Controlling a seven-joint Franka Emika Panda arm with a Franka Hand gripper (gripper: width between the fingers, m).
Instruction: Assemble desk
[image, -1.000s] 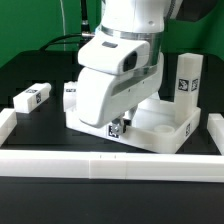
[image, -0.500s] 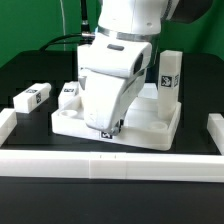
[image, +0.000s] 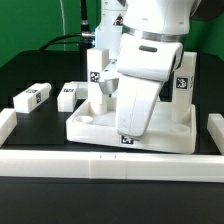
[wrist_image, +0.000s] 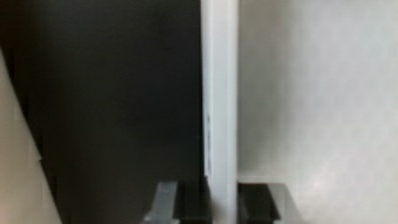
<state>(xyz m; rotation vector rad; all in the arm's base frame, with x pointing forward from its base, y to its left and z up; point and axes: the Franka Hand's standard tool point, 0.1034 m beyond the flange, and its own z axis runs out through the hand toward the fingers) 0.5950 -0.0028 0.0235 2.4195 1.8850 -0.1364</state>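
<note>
Your fingers (wrist_image: 178, 205) stood almost fully closed. The wrist view showed them pinching a thin white wall that ran straight between them. I took that wall to be the rim of the white plastic rectangular rimmed tabletop (image: 85, 128).

The tabletop lay flat near the middle of the black worktop (image: 30, 70). It sat just behind the long low white barrier wall (image: 100, 165) along the worktop's near edge, with the arm's white housing hanging over its centre.

Two upright white square-section legs (image: 97, 68) (image: 183, 82) stood at the tabletop's far corners. They appeared to be seated in their sockets. Two loose white square-section legs (image: 33, 98) (image: 68, 95) lay on their sides towards the worktop's edge at the exterior view's left, apart from the tabletop and from each other. The near socket on that side looked empty.

By my reckoning you were about halfway through: two legs were fitted and two had yet to be picked up and set in the near corners.

As for writing, you had none to read. There was no brand, word or numeral. The marks included black-and-white square tags (image: 182, 86) on the legs, plus one low at the front beneath the arm (image: 127, 139), and their patterns were too small to make out.
</note>
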